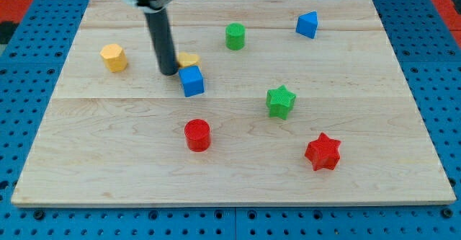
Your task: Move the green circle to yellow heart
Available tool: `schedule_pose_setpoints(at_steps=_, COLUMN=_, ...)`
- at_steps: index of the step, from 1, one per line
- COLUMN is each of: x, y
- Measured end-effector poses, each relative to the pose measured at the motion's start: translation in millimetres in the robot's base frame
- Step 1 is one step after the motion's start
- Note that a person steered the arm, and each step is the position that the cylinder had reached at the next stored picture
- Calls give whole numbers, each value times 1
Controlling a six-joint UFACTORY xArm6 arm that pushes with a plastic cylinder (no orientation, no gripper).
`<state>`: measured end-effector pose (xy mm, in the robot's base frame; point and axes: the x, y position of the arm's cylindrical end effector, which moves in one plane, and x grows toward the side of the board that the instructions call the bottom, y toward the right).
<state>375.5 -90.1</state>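
The green circle [235, 36] stands near the view's top, right of centre-left. The yellow heart [189, 58] lies to its lower left, partly hidden behind my rod and touching the blue cube [192, 81] just below it. My tip [168, 72] rests on the board right at the heart's left side, left of the blue cube. The green circle is well to the upper right of my tip.
A yellow hexagon block [114, 57] sits at the view's left. A blue block [307, 24] is at the top right. A green star [280, 101], a red cylinder [197, 135] and a red star [322, 152] lie lower. The wooden board [230, 182] sits on a blue pegboard.
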Motion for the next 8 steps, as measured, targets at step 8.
schedule_pose_setpoints(at_steps=8, x=-75, y=64)
